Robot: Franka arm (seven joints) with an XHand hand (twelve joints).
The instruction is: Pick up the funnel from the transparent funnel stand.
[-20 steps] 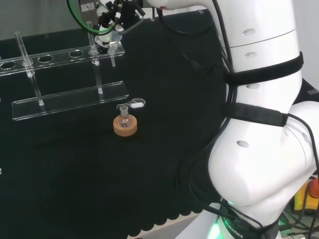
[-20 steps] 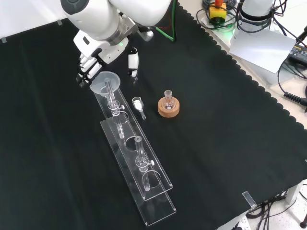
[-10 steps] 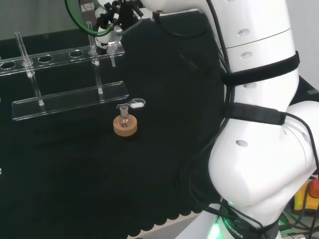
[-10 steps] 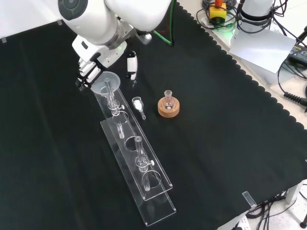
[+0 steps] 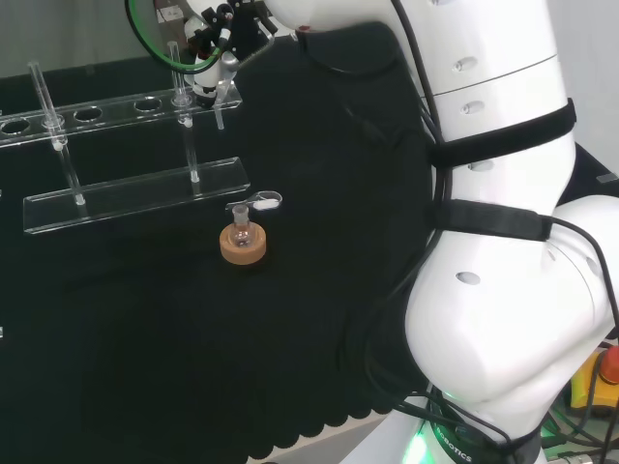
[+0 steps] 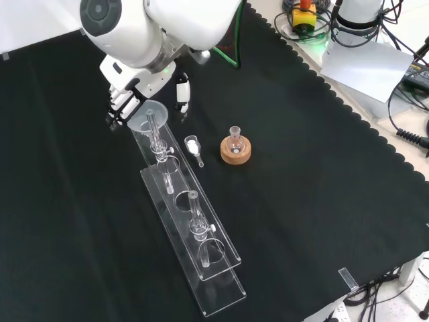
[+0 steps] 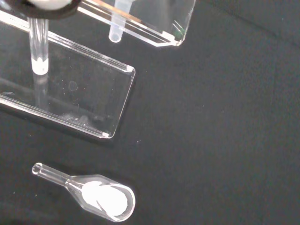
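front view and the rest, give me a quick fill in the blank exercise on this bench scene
1. The funnel sits at the end of the clear stand nearest the ____.
2. The small flask stands on a ring made of ____.
3. The glass scoop on the cloth holds a ____ powder.
4. The cloth covering the bench is ____.

Missing words: hand; cork; white; black

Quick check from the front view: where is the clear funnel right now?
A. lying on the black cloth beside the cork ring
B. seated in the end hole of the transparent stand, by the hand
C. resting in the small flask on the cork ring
B: the clear funnel sits in the top end of the transparent stand, with the hand at its rim.
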